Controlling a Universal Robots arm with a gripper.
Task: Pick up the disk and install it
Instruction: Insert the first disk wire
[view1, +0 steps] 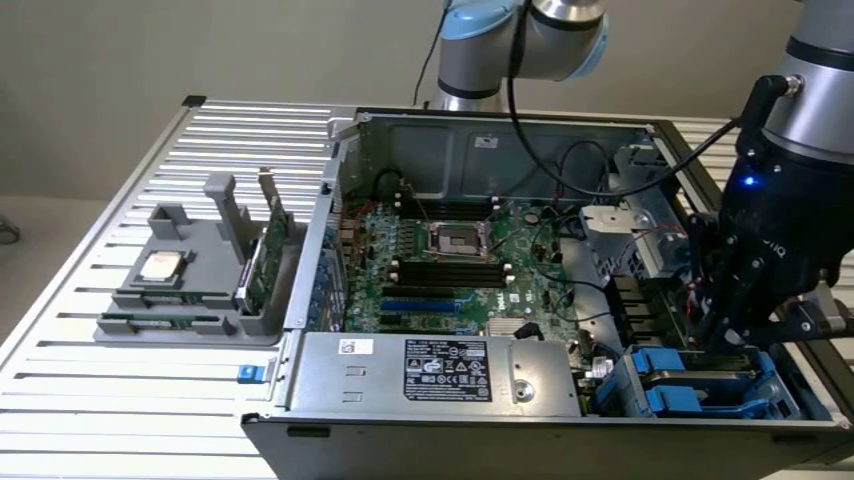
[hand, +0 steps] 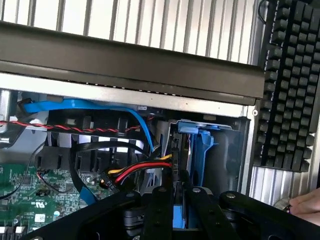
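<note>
Disk (hand: 201, 152) check: seeing it standing on edge, blue carrier and all, in the drive bay (hand: 232, 150) at the corner of the open computer case (view1: 400, 135), over on the exterior view's right. Seeing the gripper (hand: 179, 196) pinching a thin black piece beside the bay, black fingers (hand: 161, 210) clamping either side of it, so not gripping the disk. Spotting a red, yellow and black cable bundle (hand: 142, 169) running right up to that bay, plus a flat blue cable (hand: 75, 106) and a twisted red-black wire (hand: 75, 126) crossing nearby. Noticing the motherboard (view1: 454, 265) lying exposed in the middle of the case and the power supply (view1: 441, 370) sitting along the near wall. Also catching a grey holder (view1: 174, 325) sitting outside the case on the slatted table (view1: 120, 420), carrying a small silver chip (view1: 163, 265) and a green card (view1: 276, 245). Glimpsing a keyboard (hand: 290, 90) beyond the case wall and a person's fingertips (hand: 306, 202) peeking in beside it.
</note>
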